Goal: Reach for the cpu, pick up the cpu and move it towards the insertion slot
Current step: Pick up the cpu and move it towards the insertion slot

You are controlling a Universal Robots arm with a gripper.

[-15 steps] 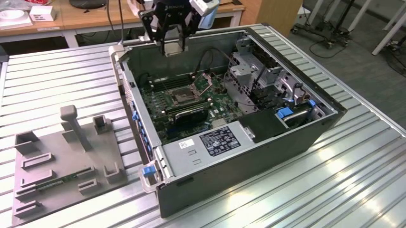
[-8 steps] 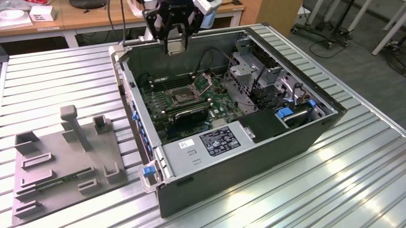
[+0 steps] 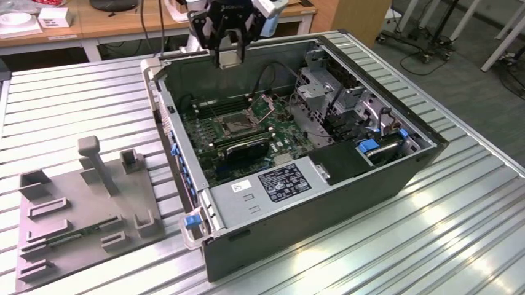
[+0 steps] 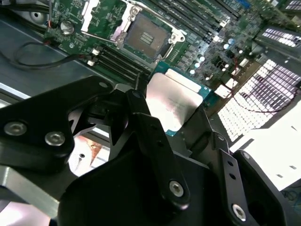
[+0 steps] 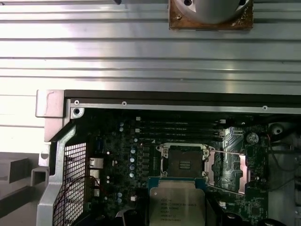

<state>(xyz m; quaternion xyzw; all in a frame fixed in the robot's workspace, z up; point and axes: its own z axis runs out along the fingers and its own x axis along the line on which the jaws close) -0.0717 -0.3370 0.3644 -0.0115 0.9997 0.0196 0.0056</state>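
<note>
- My gripper (image 3: 228, 58) hangs over the open computer case (image 3: 410, 178), near its far wall in the exterior view, well above the motherboard (image 3: 246, 132).
- The cpu (image 4: 175, 106) is already off its rest: in the second wrist view its silvery top sits between the black fingers (image 4: 150, 136), which pinch it by its edges.
- In the first wrist view the cpu (image 5: 176, 207) appears in front of the board, just beside the slot (image 5: 184, 162) in the picture.
- The slot (image 4: 148, 37) lies open, frame bright, dark centre bare, its retaining plate swung aside.
- The grey tray (image 3: 82, 215) sits on the table (image 3: 459, 246) at the exterior view's left, well apart from the case.
- My read: reaching and picking up are done; the carry toward the slot (image 3: 232, 126) is well advanced, with the chip high above the board and not yet down at it.
</note>
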